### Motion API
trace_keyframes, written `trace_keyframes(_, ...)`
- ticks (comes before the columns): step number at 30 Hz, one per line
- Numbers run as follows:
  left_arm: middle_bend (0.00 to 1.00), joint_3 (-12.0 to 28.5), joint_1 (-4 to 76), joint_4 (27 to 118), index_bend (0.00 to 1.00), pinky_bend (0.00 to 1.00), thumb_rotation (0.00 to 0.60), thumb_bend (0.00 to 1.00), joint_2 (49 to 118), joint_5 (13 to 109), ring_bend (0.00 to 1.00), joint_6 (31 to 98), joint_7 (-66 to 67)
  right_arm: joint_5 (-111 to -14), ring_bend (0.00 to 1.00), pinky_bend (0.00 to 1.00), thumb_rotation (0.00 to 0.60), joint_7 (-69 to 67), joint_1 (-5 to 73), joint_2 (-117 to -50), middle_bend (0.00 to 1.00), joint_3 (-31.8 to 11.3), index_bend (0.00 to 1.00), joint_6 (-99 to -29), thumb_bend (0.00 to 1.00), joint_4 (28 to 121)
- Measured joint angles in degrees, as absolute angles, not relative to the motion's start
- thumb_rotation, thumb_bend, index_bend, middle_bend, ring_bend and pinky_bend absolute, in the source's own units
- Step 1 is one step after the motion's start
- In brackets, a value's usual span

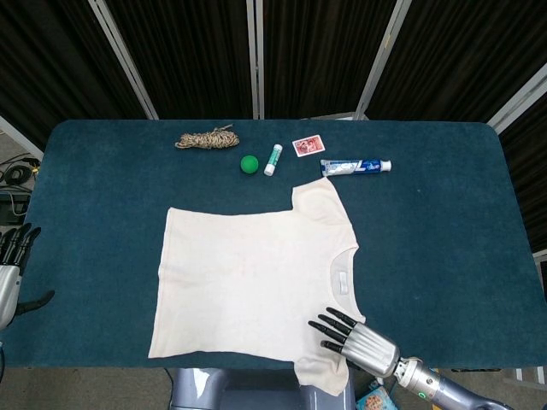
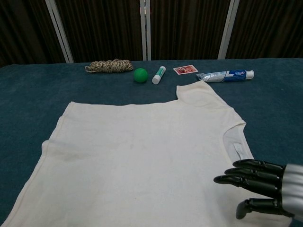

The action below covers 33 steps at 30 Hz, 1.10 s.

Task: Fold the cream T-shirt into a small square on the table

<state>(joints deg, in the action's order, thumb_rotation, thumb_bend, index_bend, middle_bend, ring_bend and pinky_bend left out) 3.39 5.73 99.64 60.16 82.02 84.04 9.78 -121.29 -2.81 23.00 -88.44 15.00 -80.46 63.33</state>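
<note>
Cream T-shirt (image 1: 256, 282) lies spread flat on the dark blue counter (image 1: 444, 222), near its front edge, collar toward the robot's right, hem toward its left. One sleeve points to the far side, its tip just beside the toothpaste tube (image 1: 356, 166); the other sleeve reaches the front edge of the counter and droops a little over it. Right hand (image 1: 352, 336) sits over the shirt's near shoulder area, by the front sleeve, fingers (image 2: 241, 176) stretched out and spread apart, pointing toward the hem, nothing held. Cannot tell from either view whether the fingertips touch the cloth or hover just above it. In the chest view the thumb sits lower than the other fingers, apart from them. Left hand (image 1: 12, 265) shows only in the head view, at the far left off the counter's edge, well apart from the shirt, fingers splayed and empty. Along the far side of the counter, in a loose row from left to right: a coil of rope (image 1: 207, 137), a green ball (image 1: 249, 164), a small white tube (image 1: 273, 159) with a green cap, a red playing card (image 1: 304, 147), then the toothpaste tube. Of these, only the toothpaste tube touches the shirt.
</note>
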Motion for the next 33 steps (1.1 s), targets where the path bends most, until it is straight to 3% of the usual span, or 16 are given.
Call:
trace_keyframes(11, 0.0, 2.3, 6.0, 99.9, 0.02, 0.0, 0.6, 0.0, 61.0, 82.8, 0.0, 83.0, 10.6, -120.4, 0.0, 0.0, 0.6, -4.1, 23.0, -88.4, 0.02, 15.7, 0.68, -82.2, 0.45, 63.3)
trace_keyframes(17, 0.0, -0.1, 7.2, 100.2, 0.32, 0.0, 0.6, 0.0, 61.8, 87.9, 0.0, 80.2, 8.7, -120.2, 0.0, 0.0, 0.6, -5.4, 22.9, -88.9, 0.02, 16.1, 0.72, -83.6, 0.45, 62.1)
trace_keyframes(20, 0.0, -1.7, 8.1, 99.0, 0.38, 0.0, 0.6, 0.01, 62.8, 92.0, 0.0, 79.0, 6.9, -119.9, 0.0, 0.0, 0.6, -5.8, 23.0, -88.9, 0.02, 16.1, 0.72, -83.8, 0.45, 61.8)
trace_keyframes(27, 0.0, -6.0, 11.4, 91.9, 0.43, 0.0, 0.6, 0.23, 66.7, 102.3, 0.0, 75.8, 0.7, -119.4, 0.0, 0.0, 0.6, -6.3, 22.9, -88.9, 0.02, 16.2, 0.72, -84.5, 0.45, 61.3)
trace_keyframes(33, 0.0, -10.0, 13.9, 85.8, 0.43, 0.0, 0.6, 0.3, 71.7, 106.9, 0.0, 72.4, -4.3, -119.4, 0.0, 0.0, 0.6, -6.5, 22.8, -88.9, 0.03, 16.3, 0.73, -85.4, 0.46, 61.3)
